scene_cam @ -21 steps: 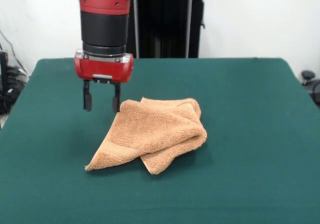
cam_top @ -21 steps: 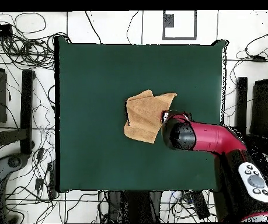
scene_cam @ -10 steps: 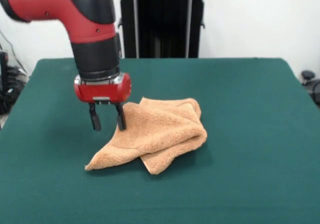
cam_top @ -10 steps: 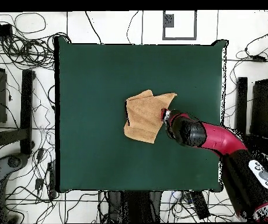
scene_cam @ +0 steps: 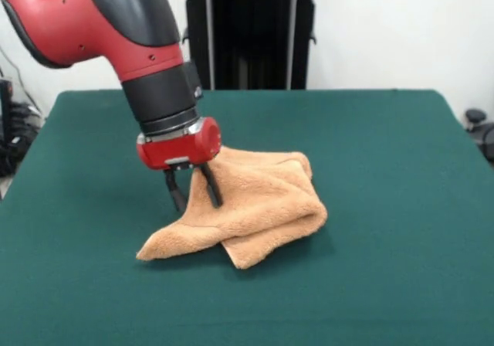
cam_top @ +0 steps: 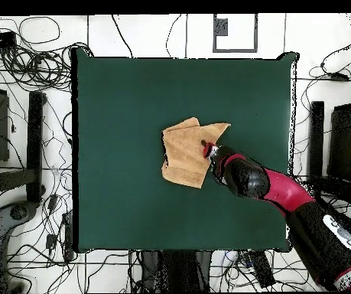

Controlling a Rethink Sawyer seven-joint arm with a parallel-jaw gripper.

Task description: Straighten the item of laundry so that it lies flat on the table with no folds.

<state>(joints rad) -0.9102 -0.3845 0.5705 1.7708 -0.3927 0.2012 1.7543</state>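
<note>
You are looking at the towel (scene_cam: 247,211) lying crumpled near the middle of the table (scene_cam: 386,168), doubled over itself with a thick fold toward 4 o'clock in the front view and one corner trailing out flat toward 8 o'clock. The gripper (scene_cam: 193,197) is sitting at the towel's 10 o'clock edge, tilted, with its two fingers (scene_cam: 177,195) spread apart and pressing into the cloth; it is released and is not yet pinching anything. From above, the gripper (cam_top: 206,148) is meeting the towel (cam_top: 186,153) at its 3 o'clock side. In my judgement you are setting up a grasp on the upper layer. To do it well, be sure the fingers are straddling a single layer at the edge rather than the whole bundle, clench firmly before lifting, then draw that layer outward toward open table, away from the fold. Seizing both layers risks merely dragging the heap.
</note>
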